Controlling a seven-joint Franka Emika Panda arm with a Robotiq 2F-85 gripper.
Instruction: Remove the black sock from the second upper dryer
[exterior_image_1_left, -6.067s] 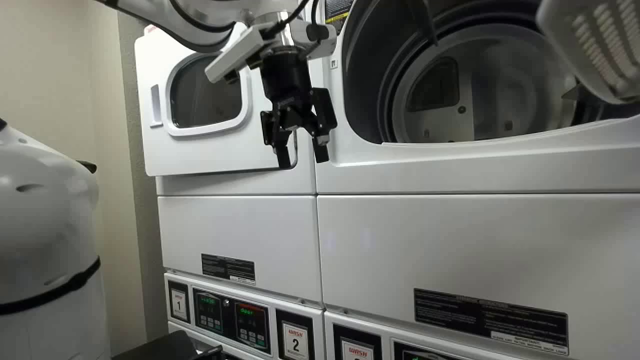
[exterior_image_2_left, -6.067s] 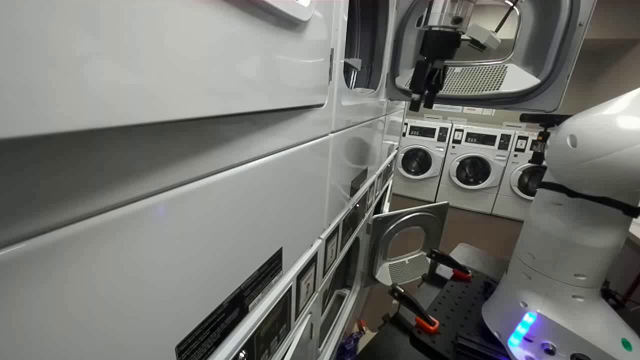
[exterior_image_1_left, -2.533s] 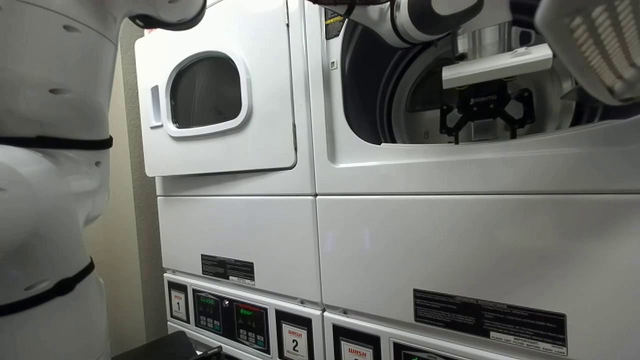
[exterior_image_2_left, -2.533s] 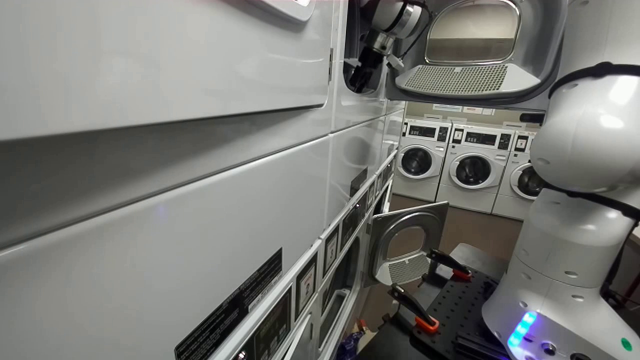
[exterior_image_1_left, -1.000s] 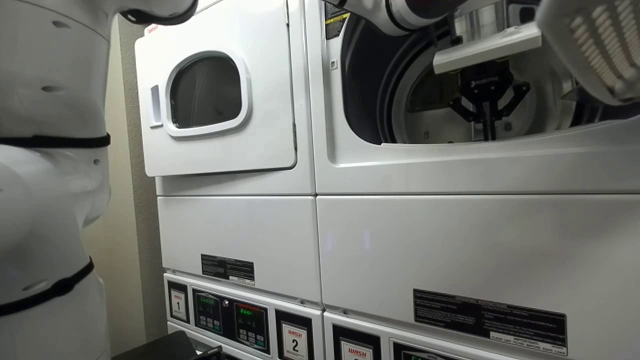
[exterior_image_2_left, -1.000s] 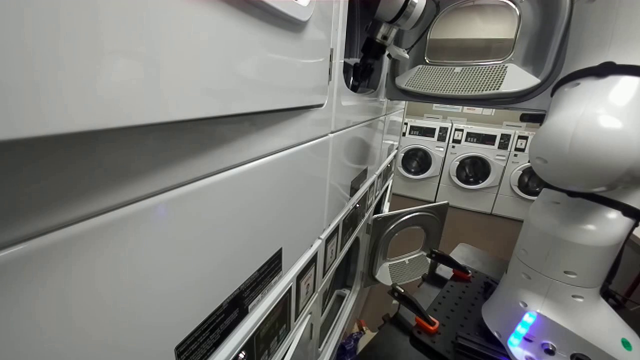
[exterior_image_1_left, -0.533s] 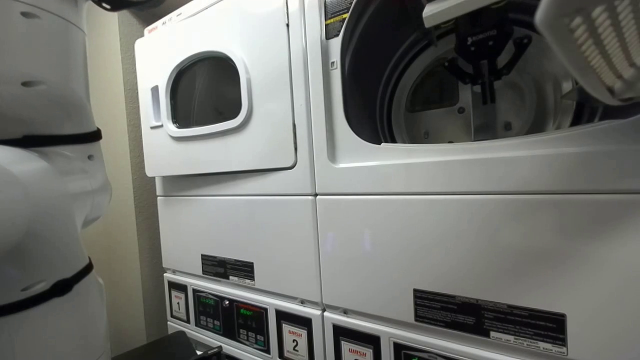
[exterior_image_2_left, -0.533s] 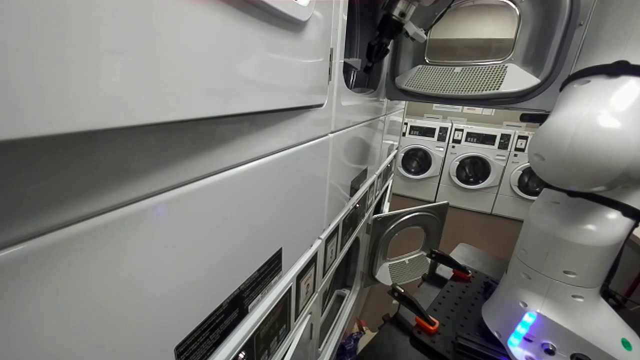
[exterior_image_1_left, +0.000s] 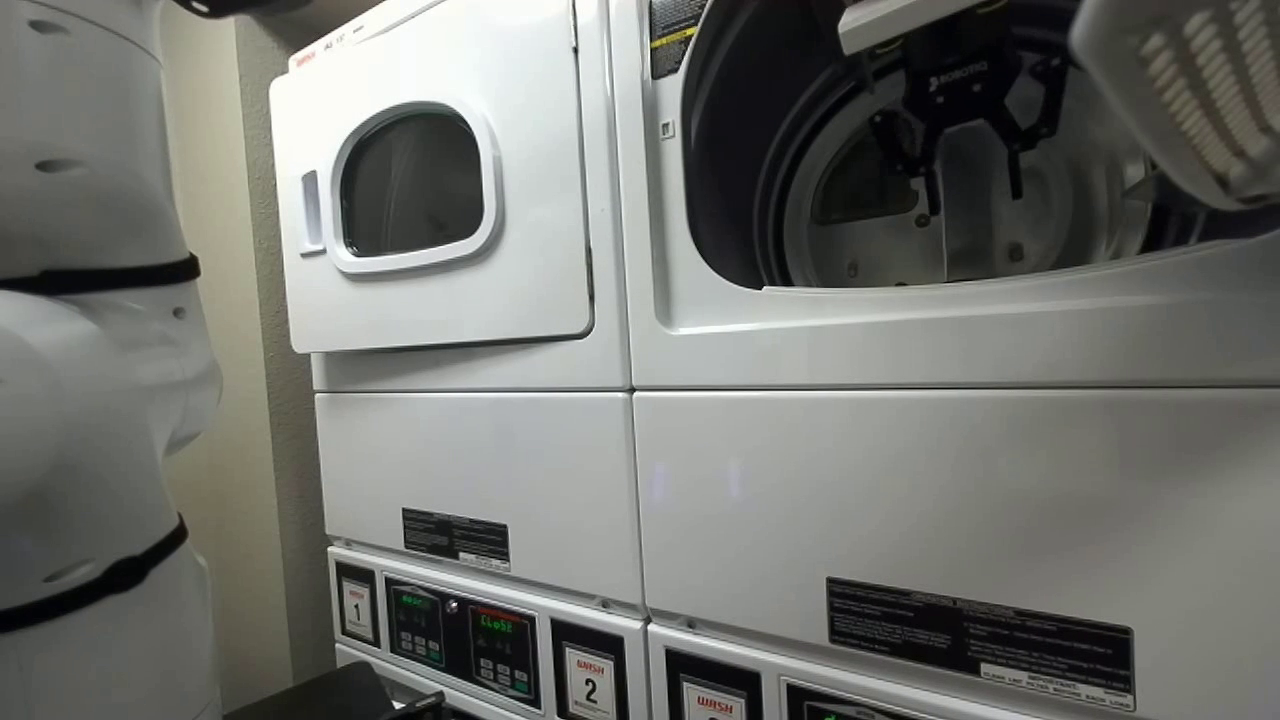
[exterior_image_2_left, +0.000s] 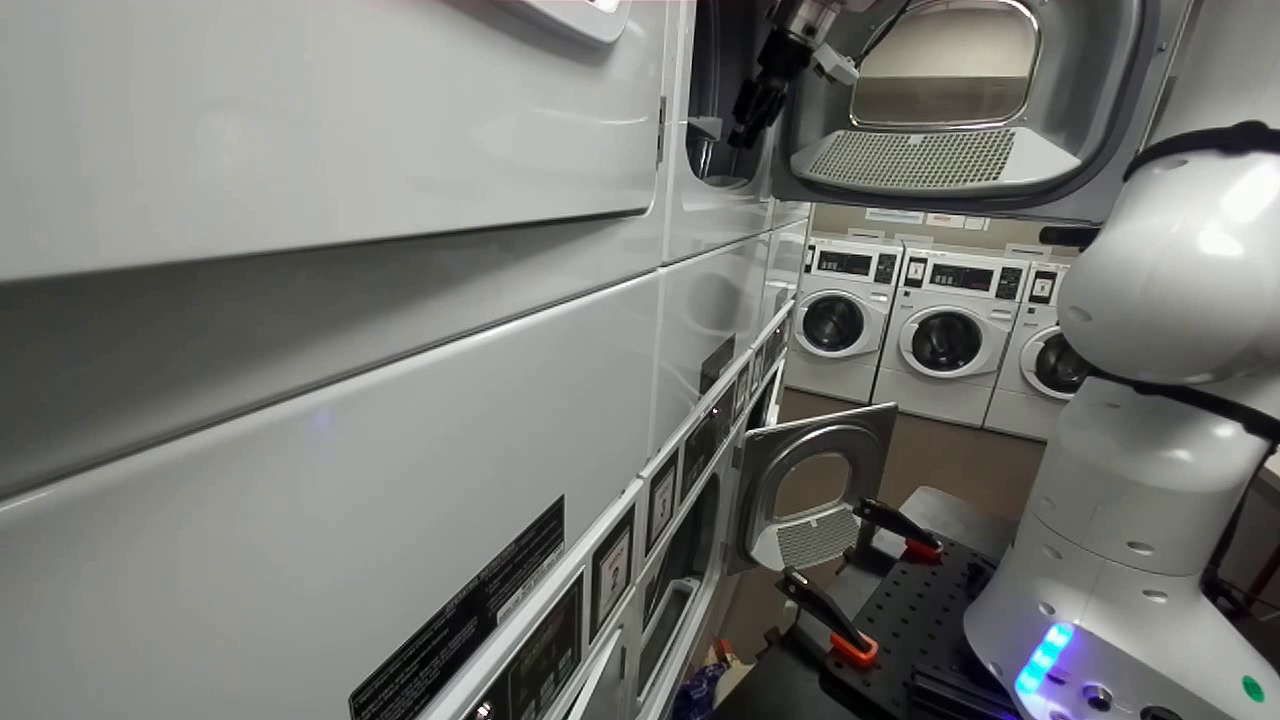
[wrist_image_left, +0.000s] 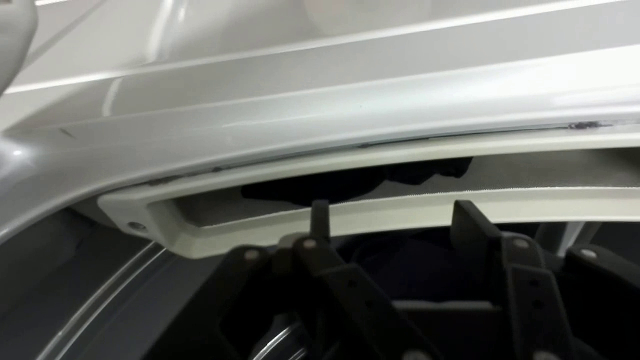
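The second upper dryer, white with a large round dark-rimmed port and grey metal drum, is at the right in an exterior view (exterior_image_1_left: 900, 335) and narrow near the top in an exterior view (exterior_image_2_left: 705, 220). Its front lip crosses the wrist view (wrist_image_left: 300, 117). My gripper (exterior_image_1_left: 975, 190) is at the port, pointing down above the lip. In the wrist view (wrist_image_left: 390, 215) its fingers are apart, with nothing held between them. A dark cloth, apparently the black sock (wrist_image_left: 320, 187), lies in a slot behind the cream frame, just beyond the left fingertip. The sock is hidden in both exterior views.
The dryer's open door with a perforated grille (exterior_image_2_left: 930, 160) stands beside my arm; its grille also shows at the right edge (exterior_image_1_left: 1210, 100). The neighbouring dryer with a small window (exterior_image_1_left: 410, 180) is shut. A lower door (exterior_image_2_left: 820, 490) hangs open near the black table (exterior_image_2_left: 900, 610).
My gripper moved from before the neighbouring dryer into the port, open, then shut low inside. It rose out of the drum while shut, and has now opened with nothing visible falling.
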